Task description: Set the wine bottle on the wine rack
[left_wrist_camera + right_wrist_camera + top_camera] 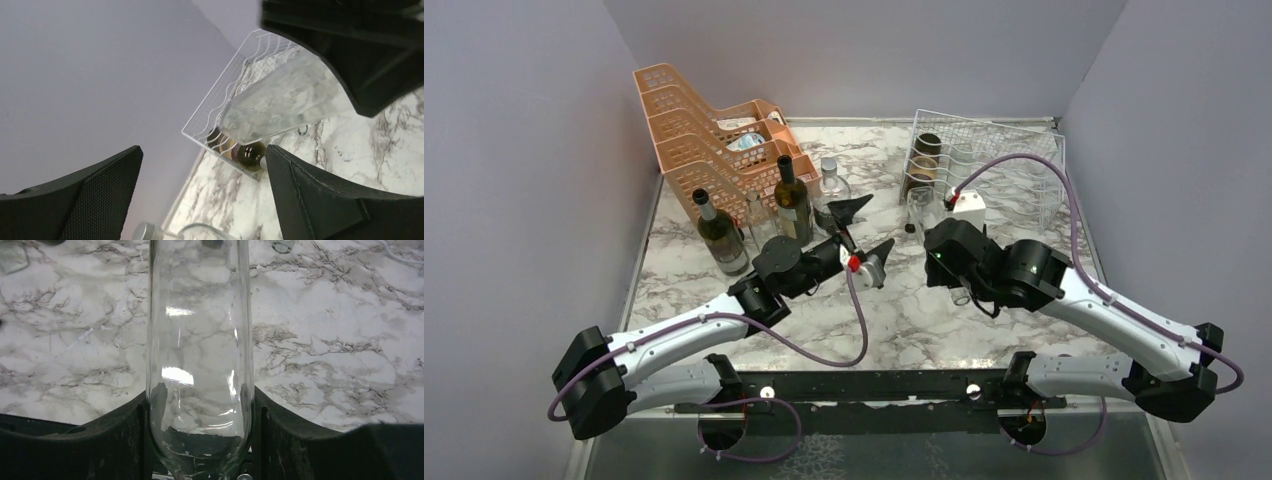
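Jaws on the right arm (1104, 305) clamp the clear glass wine bottle (200, 365) just in front of the silver-white wire wine rack (1004, 135); left arm (674, 335) jaws stand released. Placement into a cradle apparently remains.

Orange trays (696, 138) on marble table (924, 322)
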You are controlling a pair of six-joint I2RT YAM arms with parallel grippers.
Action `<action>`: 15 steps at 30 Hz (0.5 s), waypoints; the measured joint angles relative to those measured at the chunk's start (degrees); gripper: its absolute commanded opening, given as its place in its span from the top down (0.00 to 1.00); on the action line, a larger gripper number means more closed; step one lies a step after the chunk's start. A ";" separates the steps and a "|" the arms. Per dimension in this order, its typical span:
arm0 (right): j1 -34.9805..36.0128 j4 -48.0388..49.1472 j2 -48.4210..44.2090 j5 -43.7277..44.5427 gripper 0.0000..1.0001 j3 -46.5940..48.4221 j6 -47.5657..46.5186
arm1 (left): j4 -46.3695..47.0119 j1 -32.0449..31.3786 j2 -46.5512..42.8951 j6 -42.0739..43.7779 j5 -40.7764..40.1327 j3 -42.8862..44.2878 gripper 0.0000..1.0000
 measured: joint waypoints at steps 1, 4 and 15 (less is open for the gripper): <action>-1.20 0.72 0.52 -0.42 0.99 -0.46 -0.39 | 0.13 0.00 -0.81 -3.54 -2.51 0.00 0.01; -6.84 3.65 1.07 -3.69 0.99 -2.97 -2.23 | 0.26 0.00 -2.38 -12.13 -9.38 0.00 0.01; -26.36 7.80 0.00 -13.25 0.99 -11.08 -5.31 | -3.85 0.00 -5.18 -39.78 -23.74 3.37 0.01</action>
